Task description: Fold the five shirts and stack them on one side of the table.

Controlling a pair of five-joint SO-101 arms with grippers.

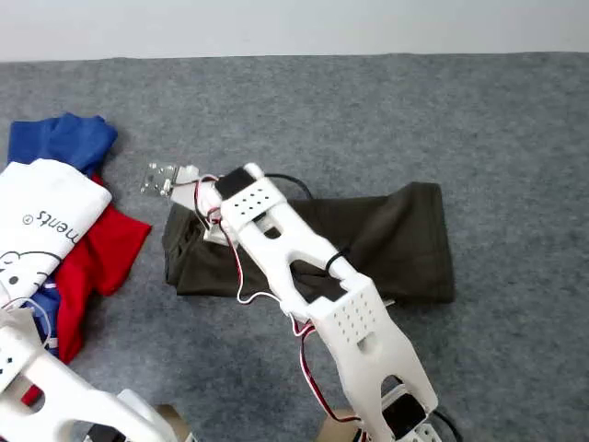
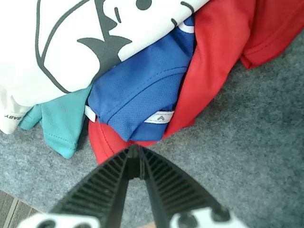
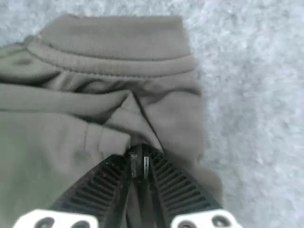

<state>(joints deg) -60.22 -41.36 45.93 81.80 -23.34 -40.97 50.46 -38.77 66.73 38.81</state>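
At the tips of the right gripper (image 3: 137,164), the two black ribbed fingers are pressed together on a raised fold of the olive shirt (image 1: 396,239), and the cloth bunches into creases right where they meet. Beyond that pinch, the wrist view shows a stitched band along the shirt's edge, then bare grey mat (image 1: 368,110). From above, the right arm (image 1: 350,313) runs from the near edge of the table up across the shirt to its end nearest the pile. The shirt itself lies roughly folded near the middle of the mat.

The left gripper (image 2: 136,159) is closed too, with nothing between its fingers (the tips meet over bare mat). It sits just short of the rim of the red shirt (image 2: 223,61). Past it lies the heap at the side of the table. The red shirt is at the bottom, the blue shirt (image 2: 142,90) lies on it, a teal shirt (image 2: 59,123) pokes out beside the blue, and the white shirt (image 2: 57,42) with its dark print is on top. The left arm (image 1: 55,396) sits at the near corner by this heap.
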